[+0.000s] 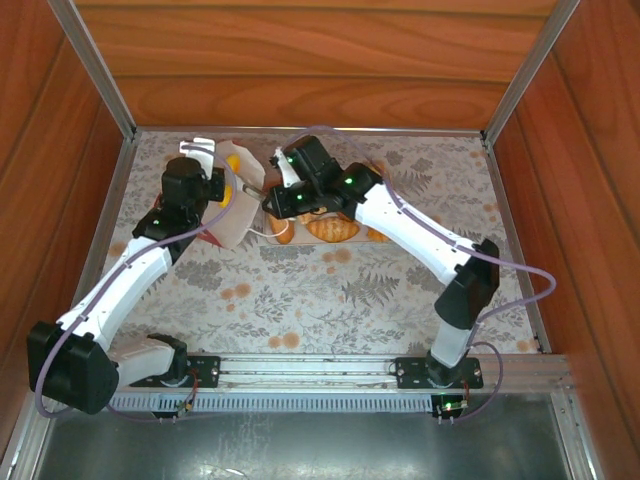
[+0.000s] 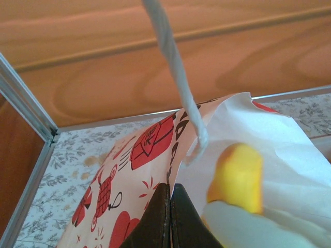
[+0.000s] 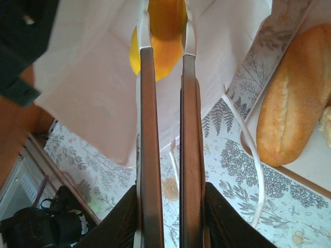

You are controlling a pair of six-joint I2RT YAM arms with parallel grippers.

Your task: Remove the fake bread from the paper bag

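The paper bag (image 1: 240, 218), white with red prints, lies tipped at the back left, its mouth facing right. My left gripper (image 2: 170, 190) is shut on the bag's (image 2: 139, 170) upper edge and holds it open. Inside the bag sits a yellow-orange bun of fake bread (image 2: 237, 175). My right gripper (image 3: 165, 49) holds tongs that reach into the bag's (image 3: 93, 77) mouth, shut on that bun (image 3: 166, 18) at their tips. In the top view the right gripper (image 1: 263, 192) is at the bag's opening, just right of the left gripper (image 1: 222, 188).
A pale pink tray (image 3: 310, 163) lies right of the bag with a golden loaf (image 3: 292, 98) on it. A croissant (image 1: 332, 229) and another pastry (image 1: 284, 233) show there from above. The bag's string handle (image 3: 253, 155) trails on the tablecloth. Wooden walls close in the back and sides.
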